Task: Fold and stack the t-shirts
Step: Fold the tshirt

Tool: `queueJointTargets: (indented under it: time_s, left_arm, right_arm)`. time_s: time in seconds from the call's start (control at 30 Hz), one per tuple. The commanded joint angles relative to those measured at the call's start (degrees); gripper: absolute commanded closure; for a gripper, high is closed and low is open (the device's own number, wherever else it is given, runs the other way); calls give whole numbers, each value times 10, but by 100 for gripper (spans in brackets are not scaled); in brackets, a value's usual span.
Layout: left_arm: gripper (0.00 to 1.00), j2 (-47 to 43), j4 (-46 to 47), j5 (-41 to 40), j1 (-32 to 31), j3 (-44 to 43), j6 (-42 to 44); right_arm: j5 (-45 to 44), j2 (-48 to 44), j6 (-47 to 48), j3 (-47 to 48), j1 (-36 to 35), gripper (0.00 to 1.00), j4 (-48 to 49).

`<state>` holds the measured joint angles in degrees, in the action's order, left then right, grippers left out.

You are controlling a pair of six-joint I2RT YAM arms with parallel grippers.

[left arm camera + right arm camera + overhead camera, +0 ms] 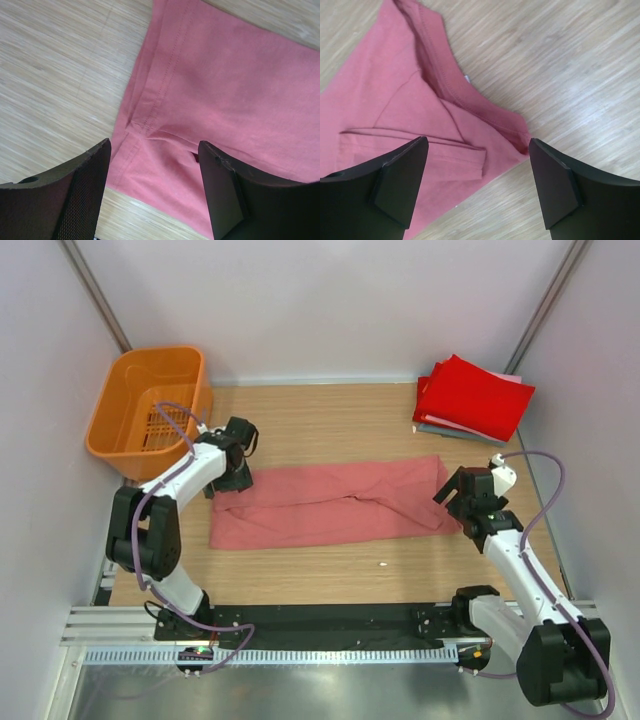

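Wood-grain table (330,575) nearest the arm bases, with the salmon-pink shirt (330,502) lying across its middle, folded lengthwise into a long wrinkled band running left to right. Left gripper (233,476) sits over the far corner of that shirt's left end, jaws spread wide and released. Its wrist view shows a stitched hem and a crease between the fingers (85,195); can't tell if the tips touch the cloth. Right gripper (462,502) is over the shirt's right end, also released and wide apart, with the collar and a tucked sleeve below it in its wrist view. Beyond the shirt's right end, well apart, the red shirt (475,395) lies folded on top of the thin grey and pale shirts (430,426), which show only their edges. Beyond the shirt's left end is the orange basket (118,445).
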<state>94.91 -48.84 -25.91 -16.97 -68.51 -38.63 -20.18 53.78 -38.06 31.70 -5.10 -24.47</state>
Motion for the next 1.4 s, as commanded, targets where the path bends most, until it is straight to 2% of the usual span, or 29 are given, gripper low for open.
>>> queueJointTargets:
  time_s: [0.0,0.07,0.37,0.57,0.7,0.83,0.93,1.17,1.37]
  left_arm:
    - [28,-4,22,-13,-23,9,-14]
    - [28,12,27,-16,-35,11,-20]
    - [30,67,50,-22,-61,24,-32]
    - [30,96,59,-27,-83,47,-43]
    - [30,93,59,-24,-120,70,-57]
    - [30,77,58,-13,-162,108,-77]
    - [30,56,55,2,-198,133,-98]
    - [29,17,23,18,-289,159,-146]
    - [29,-6,14,42,-366,182,-204]
  right_arm:
    - [80,-30,4,1,2,13,54]
    - [144,-28,3,-8,2,14,83]
    - [214,65,-10,-14,-8,18,144]
    - [204,177,-19,9,-41,19,172]
    - [206,262,-19,46,-66,18,181]
    - [212,366,-4,132,-93,18,165]
    - [211,409,8,193,-113,18,153]
    - [227,562,43,355,-126,18,97]
    - [267,641,81,486,-141,18,65]
